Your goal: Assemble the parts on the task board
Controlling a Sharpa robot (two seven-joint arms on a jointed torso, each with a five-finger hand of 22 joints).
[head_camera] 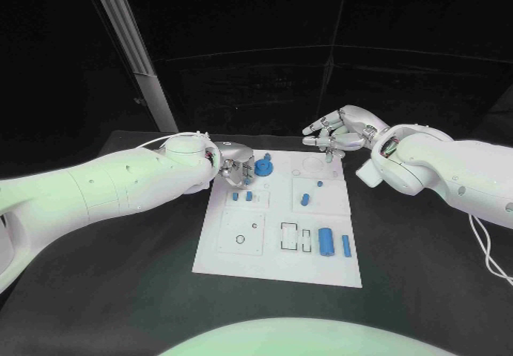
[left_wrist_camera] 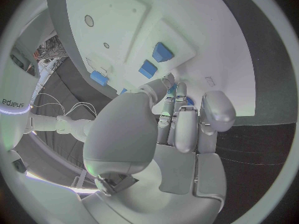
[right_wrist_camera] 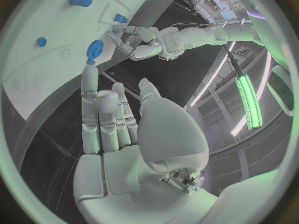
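The white task board (head_camera: 273,256) lies in the middle of the black table. My left hand (head_camera: 235,169) is over its far left corner, fingers drawn together with the thumb across them. A small blue part (left_wrist_camera: 187,100) shows between the fingertips and looks pinched. A round blue part (head_camera: 263,165) stands on the board just right of that hand. My right hand (head_camera: 340,133) hovers above the far right corner, fingers apart and holding nothing. Two small blue parts (head_camera: 244,197), a blue peg (head_camera: 306,199), a blue cylinder (head_camera: 325,241) and a thin blue bar (head_camera: 346,245) sit on the board.
Dark slots (head_camera: 292,236) and a small ring mark (head_camera: 241,239) lie in the board's near half. Bare black table surrounds the board. A grey post (head_camera: 144,67) rises behind the table at the far left.
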